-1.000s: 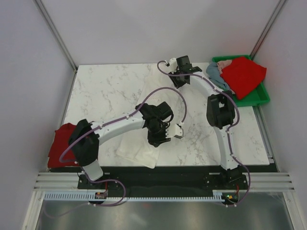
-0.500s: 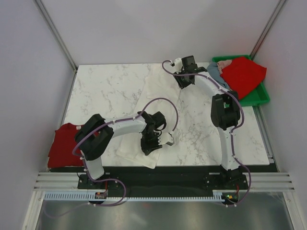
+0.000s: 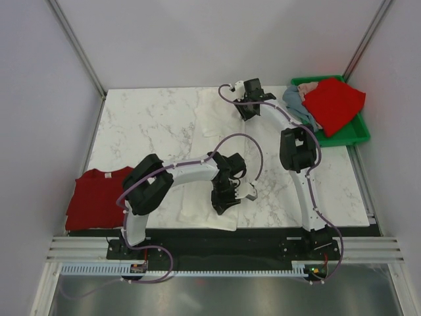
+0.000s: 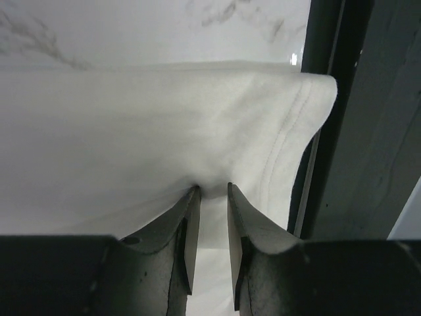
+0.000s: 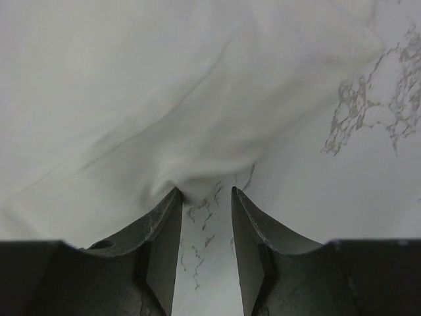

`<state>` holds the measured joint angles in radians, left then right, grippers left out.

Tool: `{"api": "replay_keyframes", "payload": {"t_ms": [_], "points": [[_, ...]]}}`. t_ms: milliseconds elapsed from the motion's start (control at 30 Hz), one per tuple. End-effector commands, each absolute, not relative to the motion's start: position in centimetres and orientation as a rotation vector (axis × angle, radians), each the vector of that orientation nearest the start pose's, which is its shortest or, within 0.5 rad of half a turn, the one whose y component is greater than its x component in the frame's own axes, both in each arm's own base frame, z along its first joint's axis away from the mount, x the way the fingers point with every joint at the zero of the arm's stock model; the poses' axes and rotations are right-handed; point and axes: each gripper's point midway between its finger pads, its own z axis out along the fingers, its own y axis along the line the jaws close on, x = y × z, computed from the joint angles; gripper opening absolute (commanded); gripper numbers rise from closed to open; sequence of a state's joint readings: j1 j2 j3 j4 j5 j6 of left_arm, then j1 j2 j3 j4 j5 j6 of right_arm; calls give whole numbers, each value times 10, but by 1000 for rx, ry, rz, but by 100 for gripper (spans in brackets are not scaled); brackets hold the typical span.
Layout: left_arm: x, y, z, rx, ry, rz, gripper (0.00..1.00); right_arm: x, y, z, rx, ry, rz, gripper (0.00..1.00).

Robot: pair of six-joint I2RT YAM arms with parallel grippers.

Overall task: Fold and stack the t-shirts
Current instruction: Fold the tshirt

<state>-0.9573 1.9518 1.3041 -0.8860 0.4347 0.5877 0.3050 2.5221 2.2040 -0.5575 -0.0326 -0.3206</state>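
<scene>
A white t-shirt (image 3: pixel 209 128) lies stretched in a long strip across the marble table (image 3: pixel 145 125), from the back middle to the front edge. My left gripper (image 3: pixel 225 199) is partly open on its near end; in the left wrist view the cloth (image 4: pixel 131 131) puckers into the narrow gap of that gripper (image 4: pixel 213 187). My right gripper (image 3: pixel 245 107) is partly open at the far end, and the cloth (image 5: pixel 131 85) bunches at the tips of the gripper (image 5: pixel 204 191), with marble showing between the fingers. A red t-shirt (image 3: pixel 97 197) lies flat at the table's left front corner.
A green bin (image 3: pixel 355 135) at the back right holds a red t-shirt (image 3: pixel 334 102) and a grey-blue one (image 3: pixel 296 99). The table's dark front rail (image 4: pixel 342 131) runs right beside the shirt's near corner. White walls close in on both sides.
The left gripper has swung right along the front edge with the near end of the white shirt. The right gripper shifted slightly left at the back. The shirt now lies longer and flatter.
</scene>
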Motion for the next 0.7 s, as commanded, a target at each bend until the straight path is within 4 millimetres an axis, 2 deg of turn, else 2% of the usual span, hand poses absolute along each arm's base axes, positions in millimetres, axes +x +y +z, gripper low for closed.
{"api": "replay_keyframes", "payload": {"t_ms": [0,133,200,233,267,333,367,433,467,500,533,567,600,633,667], "points": [[151,-336,-3,2166,2119,-722,32,611,177,28,-758,2281,-6,44],[155,-350,-1,2152,2121,-730,32,624,178,28,-741,2251,-11,45],[160,-350,7,2127,2144,-696,31,625,177,32,-727,2248,-9,45],[159,-344,13,2112,2170,-678,31,625,176,38,-715,2247,-6,45],[159,-337,34,2058,2162,-655,31,620,168,52,-695,2248,-9,44],[163,-324,59,1974,2151,-623,37,615,158,72,-614,2246,18,45],[165,-312,90,1876,2124,-580,40,606,140,91,-560,2248,26,47],[169,-296,114,1786,2114,-547,45,597,126,115,-424,2237,88,50],[172,-284,118,1715,2156,-497,46,578,119,128,-388,2244,110,54],[178,-275,137,1621,2150,-494,48,567,125,135,-388,2233,171,58],[181,-268,142,1556,2178,-501,51,555,127,138,-385,2243,205,60],[179,-263,144,1484,2229,-544,54,531,130,141,-342,2272,269,60],[188,-252,151,1382,2260,-552,54,515,133,138,-328,2304,313,60],[191,-246,151,1320,2296,-564,55,495,143,151,-319,2305,416,60],[192,-241,147,1224,2363,-584,56,465,146,126,-255,2416,489,60]]}}
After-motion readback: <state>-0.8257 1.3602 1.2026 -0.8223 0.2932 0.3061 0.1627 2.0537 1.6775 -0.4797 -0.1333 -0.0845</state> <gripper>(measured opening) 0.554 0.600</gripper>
